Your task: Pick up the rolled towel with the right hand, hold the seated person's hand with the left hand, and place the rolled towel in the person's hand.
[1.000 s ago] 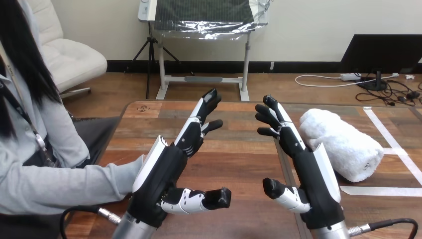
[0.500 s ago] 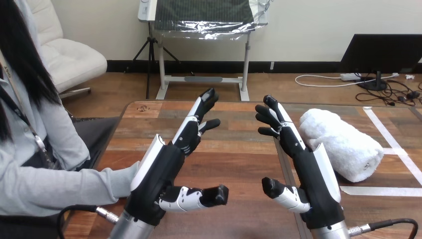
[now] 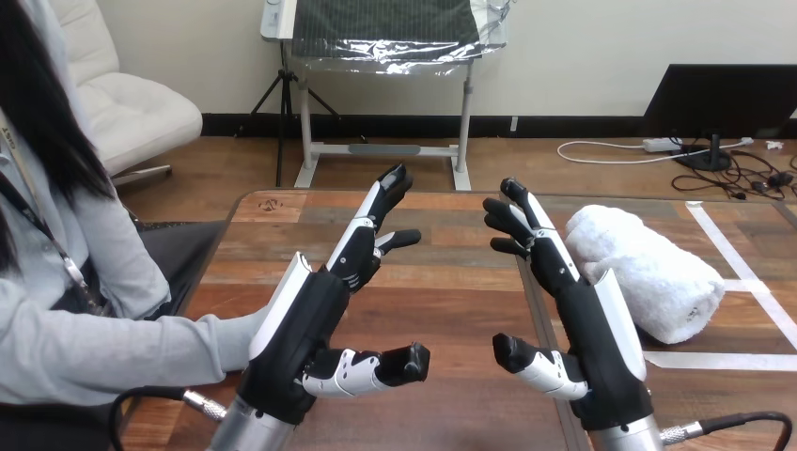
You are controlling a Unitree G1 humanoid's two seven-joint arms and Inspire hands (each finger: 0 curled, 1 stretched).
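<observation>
The person's sleeve (image 3: 132, 352) reaches onto the table (image 3: 442, 310), its end hidden behind the left hand (image 3: 301, 338), which has edged slightly toward it, fingers spread and empty. The right hand (image 3: 592, 329) has barely moved and is also spread. Just beside it on the right lies the rolled towel (image 3: 648, 272), so neither grasp has begun.

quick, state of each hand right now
left hand: open, fingers straight, holding nothing.
right hand: open, holding nothing; the rolled towel lies on the table beside it.
</observation>
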